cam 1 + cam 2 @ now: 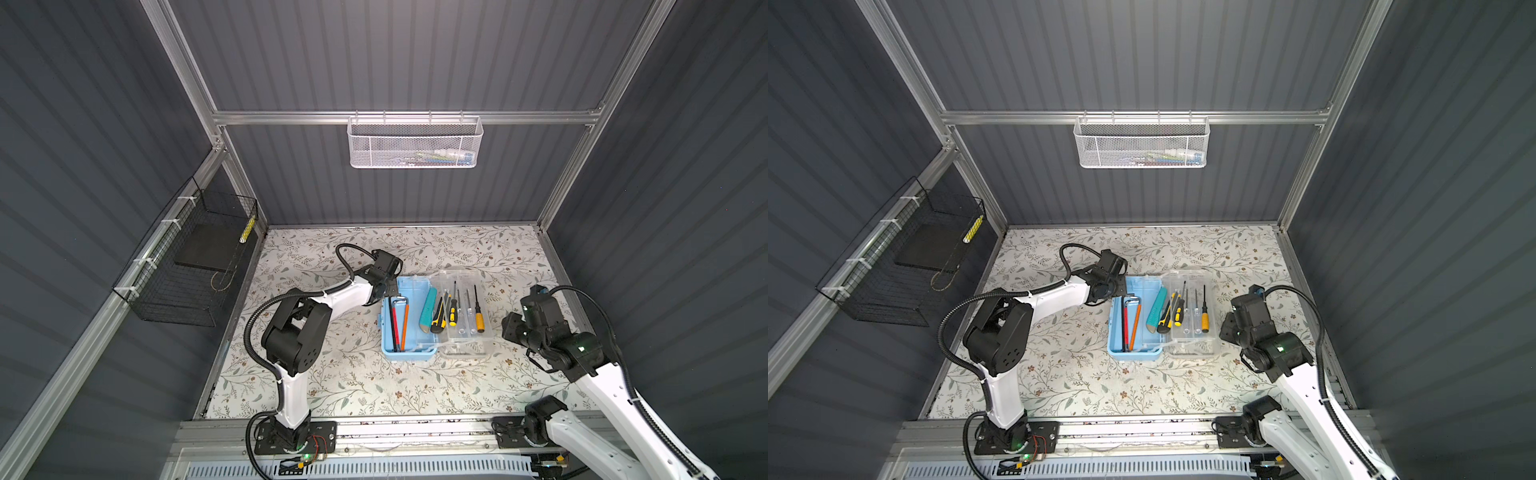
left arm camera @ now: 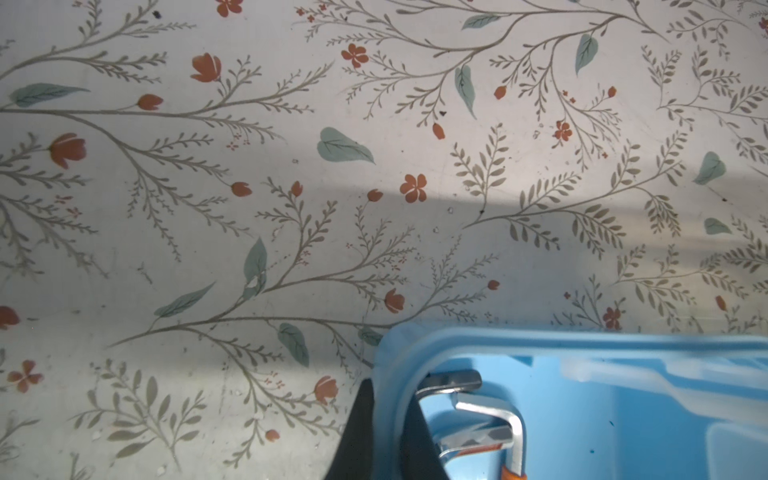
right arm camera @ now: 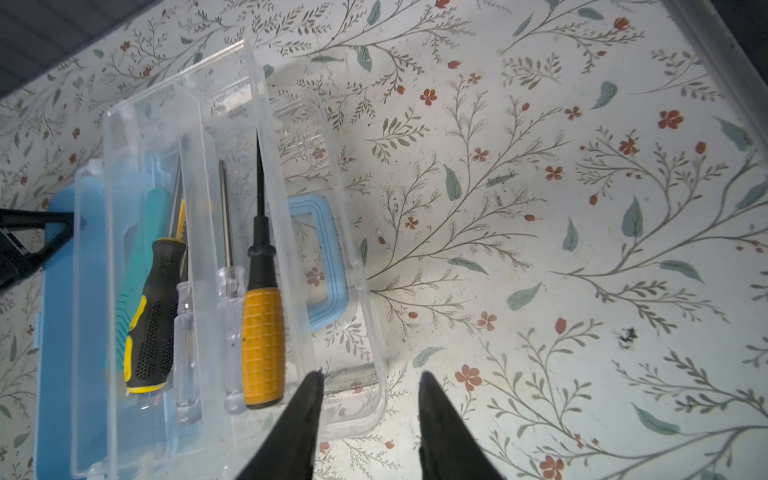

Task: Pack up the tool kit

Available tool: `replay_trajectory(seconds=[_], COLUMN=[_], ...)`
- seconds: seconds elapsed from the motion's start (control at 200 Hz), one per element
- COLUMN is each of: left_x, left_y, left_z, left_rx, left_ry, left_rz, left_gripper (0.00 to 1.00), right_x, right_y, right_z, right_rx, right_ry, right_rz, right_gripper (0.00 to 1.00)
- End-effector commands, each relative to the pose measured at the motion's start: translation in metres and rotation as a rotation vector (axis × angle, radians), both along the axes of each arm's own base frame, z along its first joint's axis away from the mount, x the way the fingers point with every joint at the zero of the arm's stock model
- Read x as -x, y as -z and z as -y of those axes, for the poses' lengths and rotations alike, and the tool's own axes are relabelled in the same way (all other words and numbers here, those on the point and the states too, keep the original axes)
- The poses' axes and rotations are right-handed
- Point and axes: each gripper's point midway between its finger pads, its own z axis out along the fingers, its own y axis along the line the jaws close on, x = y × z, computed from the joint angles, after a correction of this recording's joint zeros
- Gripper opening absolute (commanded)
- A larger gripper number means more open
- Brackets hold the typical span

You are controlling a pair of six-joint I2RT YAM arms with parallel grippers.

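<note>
The tool kit's light-blue box [image 1: 409, 351] [image 1: 1133, 353] lies open at mid-table, its clear lid [image 1: 469, 349] [image 3: 357, 266] folded out to the right. Hex keys [image 1: 399, 320] [image 2: 490, 415] lie in the box. A teal tool [image 1: 428, 309] and a yellow-black utility knife [image 1: 437, 320] lie at the hinge. Screwdrivers [image 1: 480, 318] [image 3: 262, 332] lie in the lid. My left gripper [image 1: 388, 291] [image 2: 388, 399] is shut on the box's far-left wall [image 2: 395, 374], one finger inside and one outside. My right gripper [image 1: 510, 329] [image 3: 372, 376] stands open over the lid's right edge, holding nothing.
A white mesh basket [image 1: 413, 143] hangs on the back wall and a black wire basket [image 1: 187, 266] on the left wall. The box's blue handle [image 3: 328, 262] shows under the clear lid. Metal frame rails [image 1: 415, 428] border the floral table.
</note>
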Motion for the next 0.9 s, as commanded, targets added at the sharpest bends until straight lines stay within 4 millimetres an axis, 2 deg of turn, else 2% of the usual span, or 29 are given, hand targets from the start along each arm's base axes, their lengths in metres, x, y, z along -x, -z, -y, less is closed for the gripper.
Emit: replay_trajectory(seconds=[0.0, 0.26, 0.5, 0.735, 0.755, 0.895], left_x=[0.003, 0.007, 0.009, 0.01, 0.01, 0.009], left_y=[0.006, -0.002, -0.001, 0.004, 0.004, 0.005], left_z=[-0.023, -0.055, -0.059, -0.055, -0.054, -0.051], left_rx=[-0.059, -0.036, 0.016, 0.042, 0.045, 0.056], left_ry=[-0.07, -0.183, -0.187, -0.169, -0.168, -0.157], left_rz=[-0.022, 0.0, 0.003, -0.005, -0.005, -0.009], left_gripper=[0.0, 0.0, 0.0, 0.0, 0.0, 0.0], right_x=[0.004, 0.003, 0.001, -0.007, -0.012, -0.013], right_y=[0.004, 0.048, 0.084, 0.098, 0.096, 0.1], right_z=[0.003, -0.02, -0.035, -0.042, -0.043, -0.047], right_rx=[-0.047, -0.247, -0.336, -0.37, -0.375, -0.392], right_ry=[0.01, -0.017, -0.028, -0.043, -0.048, -0.057], right_rz=[-0.007, -0.109, -0.173, -0.169, -0.146, -0.149], right_gripper=[0.41, 0.42, 0.42, 0.41, 0.41, 0.4])
